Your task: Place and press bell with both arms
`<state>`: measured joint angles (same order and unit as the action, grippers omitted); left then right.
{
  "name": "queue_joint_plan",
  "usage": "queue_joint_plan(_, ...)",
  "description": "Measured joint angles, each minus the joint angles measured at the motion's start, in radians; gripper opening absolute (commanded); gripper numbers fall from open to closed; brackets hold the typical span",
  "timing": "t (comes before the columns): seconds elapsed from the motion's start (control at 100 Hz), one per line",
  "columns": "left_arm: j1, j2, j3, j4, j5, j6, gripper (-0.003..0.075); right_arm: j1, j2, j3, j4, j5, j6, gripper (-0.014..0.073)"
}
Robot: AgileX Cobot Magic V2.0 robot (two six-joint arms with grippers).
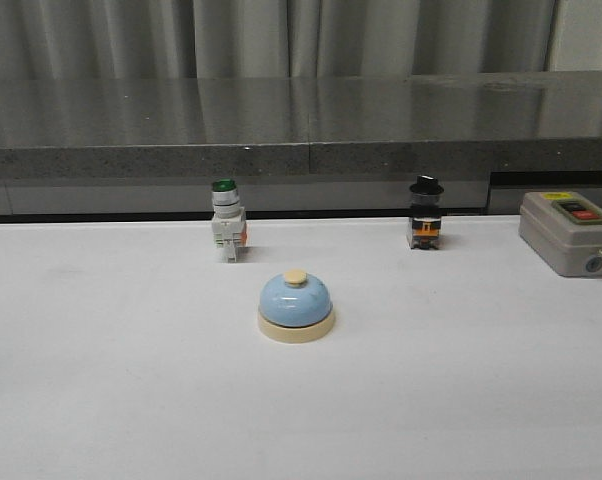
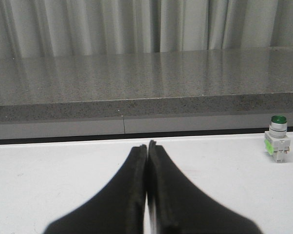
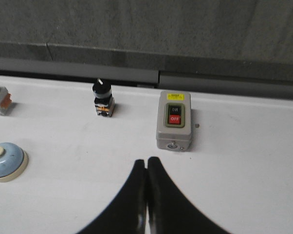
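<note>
- The bell sits upright on the white table, its blue dome on a cream base and the cream button on top; I take it as my landmark.
- Behind the bell and a little to its left stands the green-capped switch; behind it and to its right stands the black-knobbed switch. Both are well apart from the bell.
- Far to the right of the bell, near the table's edge, lies the grey switch box with its ON and OFF buttons.
- My left gripper is pressed closed, the two black fingers meeting along their length with nothing between them. In my left wrist view the bell does not appear; only the green-capped switch shows off to one side, beyond the fingertips.
- My right gripper is likewise closed tight and empty, hovering over bare table.
- From my right wrist camera the bell lies well apart from the fingertips, off toward my left side, nothing touching it.
- The grey switch box lies just beyond my right fingertips, and the black-knobbed switch stands between that box and the bell, farther back.
- Neither of my arms shows in the front view.
</note>
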<state>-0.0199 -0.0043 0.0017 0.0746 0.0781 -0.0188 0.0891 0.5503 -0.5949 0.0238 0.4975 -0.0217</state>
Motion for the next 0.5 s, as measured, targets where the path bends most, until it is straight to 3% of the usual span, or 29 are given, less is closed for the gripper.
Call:
queue_joint_plan(0.23,0.000,0.000,0.000,0.000,0.000,0.000,-0.0019,0.000,-0.204,0.053,0.000,0.042,0.000,-0.0060)
queue_joint_plan(0.5,0.000,0.000,0.000,0.000,0.000,0.000,-0.0020,0.000,-0.233,0.053,0.000,0.049,0.000,-0.0060)
